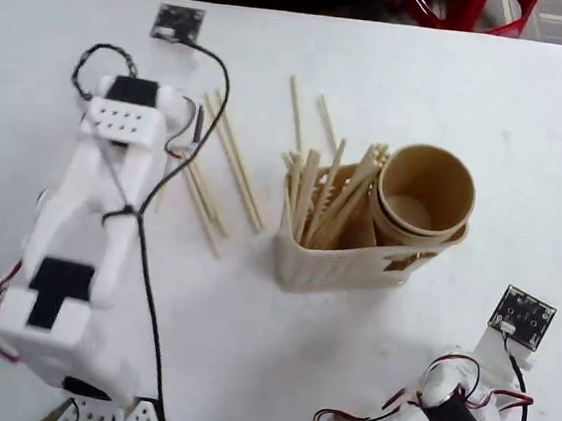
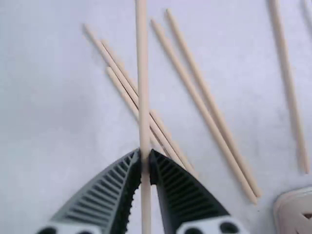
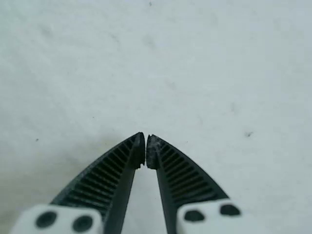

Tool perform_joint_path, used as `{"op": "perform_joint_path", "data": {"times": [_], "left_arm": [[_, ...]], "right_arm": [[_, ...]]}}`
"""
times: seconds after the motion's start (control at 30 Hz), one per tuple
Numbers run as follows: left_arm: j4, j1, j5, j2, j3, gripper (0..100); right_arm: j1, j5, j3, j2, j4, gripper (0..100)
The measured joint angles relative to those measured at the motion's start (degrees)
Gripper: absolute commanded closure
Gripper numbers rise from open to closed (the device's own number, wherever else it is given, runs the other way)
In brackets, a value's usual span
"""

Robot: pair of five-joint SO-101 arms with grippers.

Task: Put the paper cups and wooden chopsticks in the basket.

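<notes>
Left pincer (image 2: 145,156): clenched on one stick (image 2: 142,73), which is pinched at the tips and runs lengthwise between the jaws.
Held stick: most of its length is seen projecting beyond the tips, crossing over the loose sticks; whether it is lifted clear of the table (image 1: 532,116) cannot be told.
Loose sticks (image 2: 204,105): laid flat beneath and beyond the left pincer tips, some bunched directly under the held stick, not yet basketed.
Basket (image 1: 340,267): placed near the left pincer, on the side toward the right arm; it is already crowded with upright sticks.
Cups (image 1: 425,196): nested together inside the basket, at the end farther from the left pincer.
Right pincer (image 3: 146,146): closed with nothing between the jaws, held over bare table, well apart from the basket.
Step judged: one stick is to be carried to the basket.
Risk, slip: the stick is gripped by a narrow contact only, so it could be pivoted or dropped in transit.
Risk, snag: the long free end could be caught on the basket rim or the upright sticks, and the basket tipped.
Risk, disturbance: neighbouring sticks could be dragged or scattered if the tips are kept low.
</notes>
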Motion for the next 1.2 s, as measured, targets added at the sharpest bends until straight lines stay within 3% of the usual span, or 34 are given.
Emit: {"op": "perform_joint_path", "data": {"times": [0.17, 0.37, 0.5, 0.9, 1.1, 1.2], "left_arm": [[0.0, 2.1, -0.1, -18.5, 10.0, 98], [-4.4, 11.5, -3.3, -44.0, 19.7, 98], [-9.6, 17.9, -3.8, -54.3, 20.7, 98], [-33.6, 37.7, -3.9, -54.5, 21.7, 98], [-38.3, 39.6, -3.9, -46.9, 21.7, 97], [-38.8, 39.6, -2.7, -44.7, 21.7, 92]], "right_arm": [[0.0, 0.0, 0.0, 0.0, 0.0, 97.9], [0.0, 0.0, 0.0, 0.0, 0.0, 97.9], [0.0, 0.0, 0.0, 0.0, 0.0, 97.9], [0.0, 0.0, 0.0, 0.0, 0.0, 97.9], [0.0, 0.0, 0.0, 0.0, 0.0, 97.9], [0.0, 0.0, 0.0, 0.0, 0.0, 97.9]]}}
